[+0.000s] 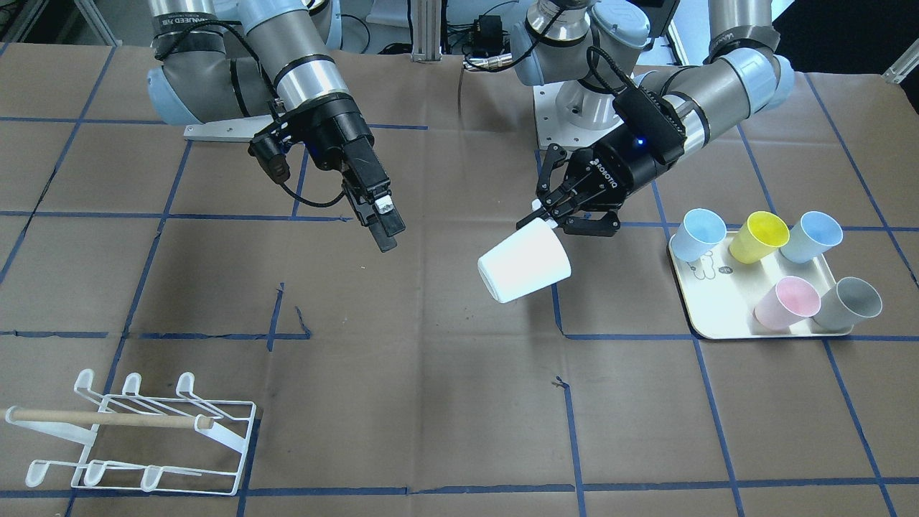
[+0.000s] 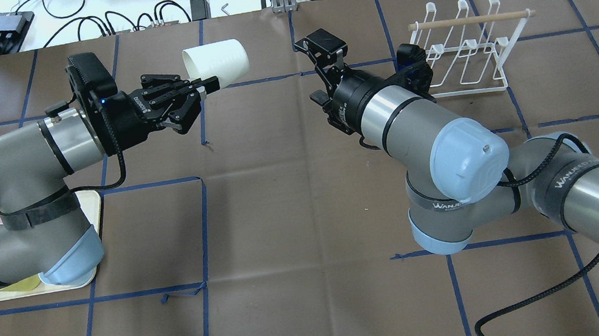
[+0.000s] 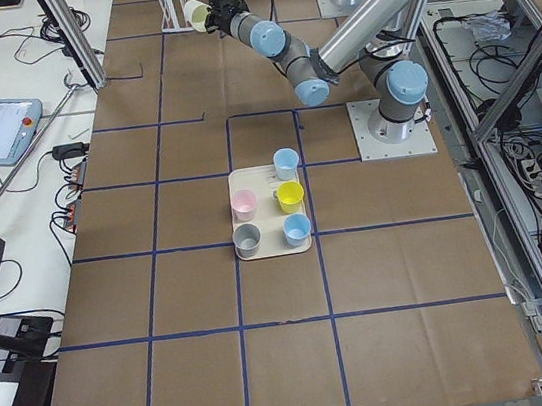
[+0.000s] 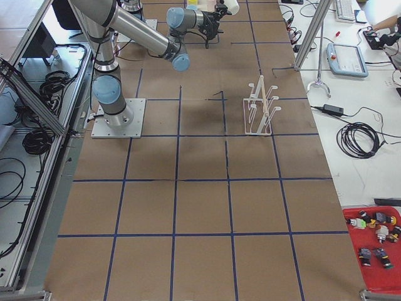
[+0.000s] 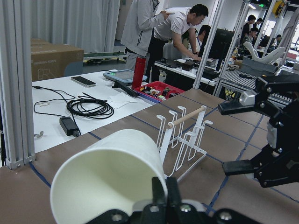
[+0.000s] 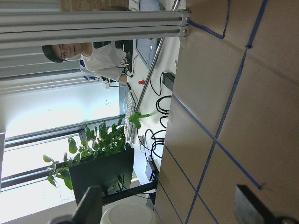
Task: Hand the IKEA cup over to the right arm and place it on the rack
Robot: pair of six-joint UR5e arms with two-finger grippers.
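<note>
In the front-facing view, I see the left pincer [image 1: 554, 217] pinching the rim of the white cup [image 1: 524, 262]. It holds the cup on its side above the tabletop [image 1: 431, 402], well apart from the rack [image 1: 143, 431]. The right pincer [image 1: 384, 226] hangs nearby, not touching it. On the left wrist camera, the right pincer's fingers [image 5: 238, 106] stand spread. On the right wrist camera, the cup's base sits low between them.
</note>
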